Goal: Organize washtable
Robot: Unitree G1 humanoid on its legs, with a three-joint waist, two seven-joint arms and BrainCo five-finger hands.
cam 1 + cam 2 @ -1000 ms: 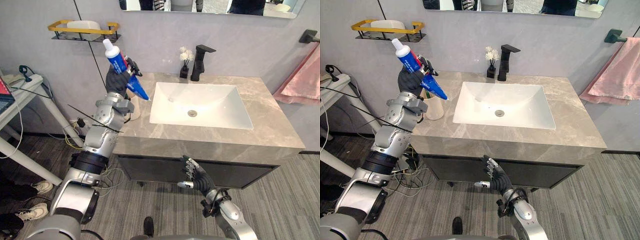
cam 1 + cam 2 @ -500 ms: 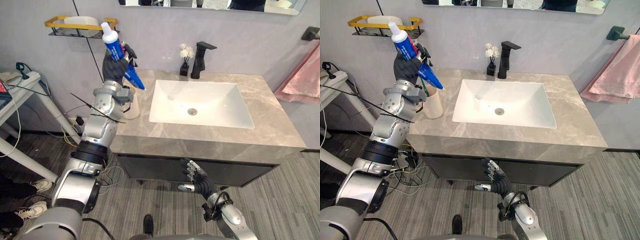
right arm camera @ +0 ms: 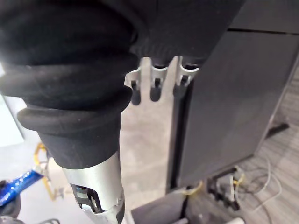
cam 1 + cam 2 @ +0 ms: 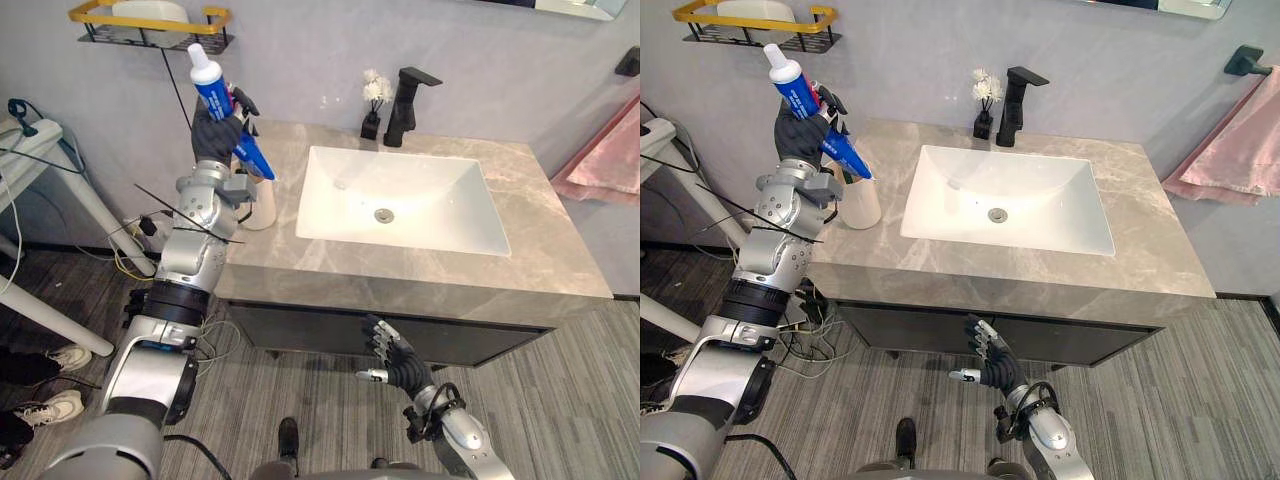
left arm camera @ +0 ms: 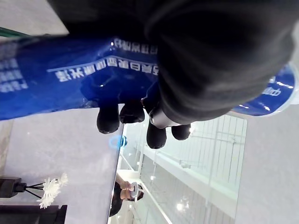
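Grey counter with a white sink set in it. I read the left hand raised over the counter's left end, fingers curled round the toothpaste tube. The right hand hangs low, below the counter's front edge, fingers straight and spread, holding nothing. A white cup stands just under the tube's tail; the tube tilts cap-up.

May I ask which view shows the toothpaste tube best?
The left eye view, as the right: the whole toothpaste tube, cap up, in the left hand. The left wrist view shows its blue body close up.
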